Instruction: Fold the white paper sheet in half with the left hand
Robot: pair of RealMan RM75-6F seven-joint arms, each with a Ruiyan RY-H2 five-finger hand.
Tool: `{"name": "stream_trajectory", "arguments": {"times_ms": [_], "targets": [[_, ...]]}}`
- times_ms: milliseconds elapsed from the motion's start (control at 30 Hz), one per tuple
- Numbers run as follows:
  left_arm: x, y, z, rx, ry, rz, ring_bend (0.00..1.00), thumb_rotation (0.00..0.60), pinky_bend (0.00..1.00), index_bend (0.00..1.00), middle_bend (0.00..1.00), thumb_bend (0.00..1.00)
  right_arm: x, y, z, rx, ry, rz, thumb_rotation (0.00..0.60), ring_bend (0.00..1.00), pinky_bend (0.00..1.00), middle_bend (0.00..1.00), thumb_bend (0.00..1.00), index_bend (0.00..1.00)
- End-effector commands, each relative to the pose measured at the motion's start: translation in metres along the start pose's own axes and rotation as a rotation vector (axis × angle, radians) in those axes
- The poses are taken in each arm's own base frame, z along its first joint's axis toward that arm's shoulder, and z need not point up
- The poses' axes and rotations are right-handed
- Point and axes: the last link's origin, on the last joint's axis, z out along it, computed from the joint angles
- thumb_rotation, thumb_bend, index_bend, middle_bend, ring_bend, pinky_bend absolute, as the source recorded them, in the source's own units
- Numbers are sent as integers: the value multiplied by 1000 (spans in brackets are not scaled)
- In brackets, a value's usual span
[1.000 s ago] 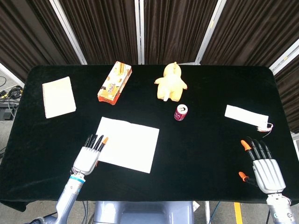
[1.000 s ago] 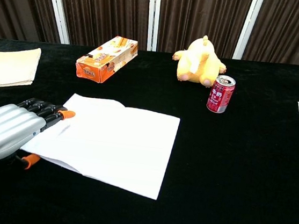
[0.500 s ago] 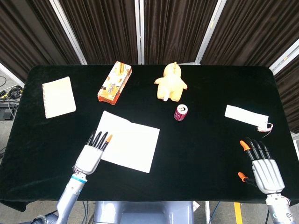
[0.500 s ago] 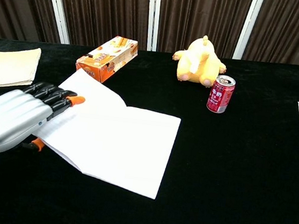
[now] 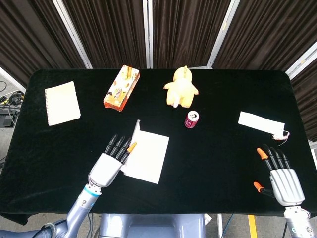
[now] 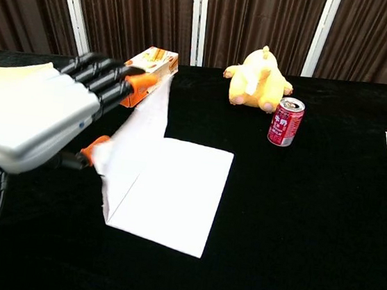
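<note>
As we are looking down from the head view, the black table [image 5: 223, 94] is spanning nearly the whole frame, with dark curtains [image 5: 183, 29] hanging behind it. We are seeing the white paper sheet [image 5: 147, 156] lying left of centre near the front edge; its right half is resting flat on the cloth while its left half is standing lifted, roughly upright, as the chest view [image 6: 149, 175] is showing. We are finding the left hand [image 5: 110, 163] raised at the lifted half, its orange-tipped index finger and thumb [image 6: 93, 151] at the paper's edge, so it is holding that half up between them. The right hand [image 5: 283, 179] is hovering palm down near the front right corner, fingers straight and slightly spread, gripping nothing. Farther back we are noting a notebook [image 5: 62, 102] at far left, an orange snack box [image 5: 122, 87], a yellow plush toy [image 5: 181, 88] and, just in front of the toy, a red can [image 5: 191, 119]. A folded white slip [image 5: 261, 124] is lying at the right.
</note>
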Motion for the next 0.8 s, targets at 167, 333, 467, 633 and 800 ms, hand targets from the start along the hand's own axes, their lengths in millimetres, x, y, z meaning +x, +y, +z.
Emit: {"name": "stream_trajectory", "arguments": {"times_ms": [167,333,467,633,800], "targets": [[-1,4,9,8,8,-24,0,600,0,0,0,434,6,2,-1,-5,10,14,600,0,0,0,55,0],[-4,4,7,11,-8,-26,0,600,0,0,0,420,5,2,-1,-5,3,12,600,0,0,0,54,0],[-1,-3,-3,31,-18,-20,0,600,0,0,0,367,5,3,-1,-8,3,7,600,0,0,0,54,0],[5,-30,-27,116,-66,2,0,600,0,0,0,291,3,5,0,-15,3,-12,600,0,0,0,55,0],[18,-67,-61,252,-116,-41,0,600,0,0,0,265,0,5,1,-19,1,-36,600,0,0,0,54,0]]}}
